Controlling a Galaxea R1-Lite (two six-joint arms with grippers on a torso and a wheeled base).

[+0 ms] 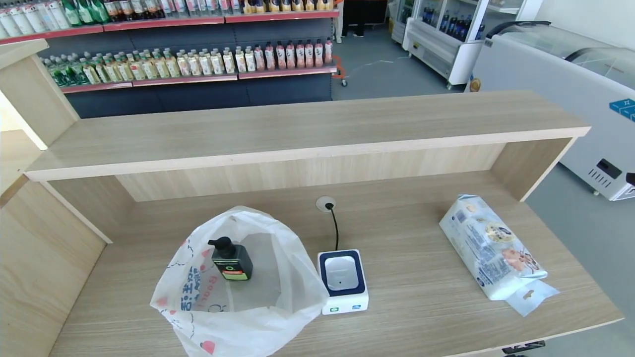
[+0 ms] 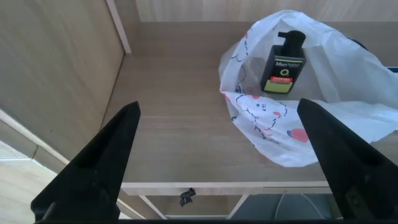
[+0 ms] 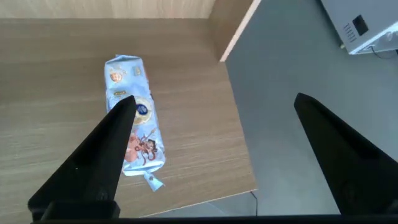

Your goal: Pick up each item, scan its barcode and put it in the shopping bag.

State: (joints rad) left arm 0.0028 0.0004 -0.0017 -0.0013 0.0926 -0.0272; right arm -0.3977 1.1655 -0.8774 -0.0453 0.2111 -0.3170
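Pale wood-grain counter [image 1: 421,277] fills the lower half of the head view. At lower left the white shopping bag [image 1: 292,270] sits with its mouth open, and a dark pump bottle [image 1: 231,260] rests inside it. Just right of the bag, at lower centre, is the white and blue scanner [image 1: 342,282], its black cable [image 1: 335,225] running up to a round port in the counter. At the right of the frame the snack packet [image 1: 491,248] lies flat, well apart from the scanner. The left gripper [image 2: 219,106] hangs above the counter's near edge, tilted toward the bag, its black fingers spread wide and empty. The right gripper [image 3: 214,98] hangs by the counter's right end, to the right of the packet, fingers likewise spread and empty.
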